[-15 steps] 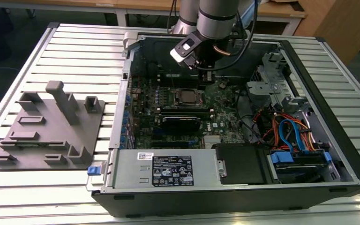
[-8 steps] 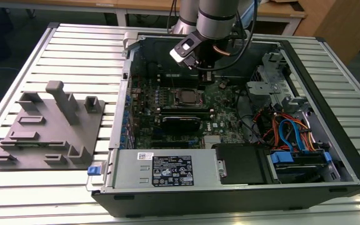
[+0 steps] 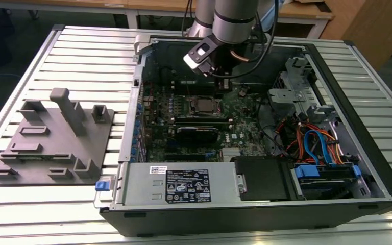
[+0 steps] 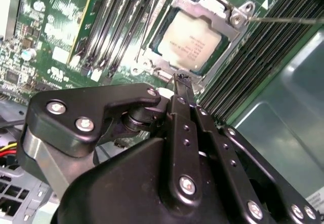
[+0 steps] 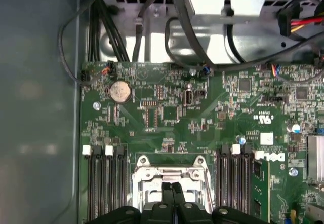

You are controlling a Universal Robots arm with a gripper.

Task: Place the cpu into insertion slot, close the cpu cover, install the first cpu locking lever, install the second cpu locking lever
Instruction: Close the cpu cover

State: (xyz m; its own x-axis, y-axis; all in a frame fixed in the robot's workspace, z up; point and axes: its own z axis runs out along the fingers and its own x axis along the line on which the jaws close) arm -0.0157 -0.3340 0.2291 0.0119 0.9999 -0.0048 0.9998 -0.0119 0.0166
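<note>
Reading from the exterior view's left, you are passing the grey fixture [image 3: 53, 138] and working inside the open case [image 3: 250, 222]. The cpu [image 4: 188, 40] is already sitting in the slot [image 3: 190, 105], and the cover [image 4: 234, 21] is lying down around it. Your gripper [image 4: 181, 79] is hovering just beside the cover's edge, fingers [image 4: 177, 122] pressed together and holding nothing. A thin rod [image 4: 286, 19], likely a locking lever, is reaching out from the cover's corner. Judging by this, you are tackling a lever: be pressing with the closed tip slowly, keeping it off the board [image 5: 167, 112].
</note>
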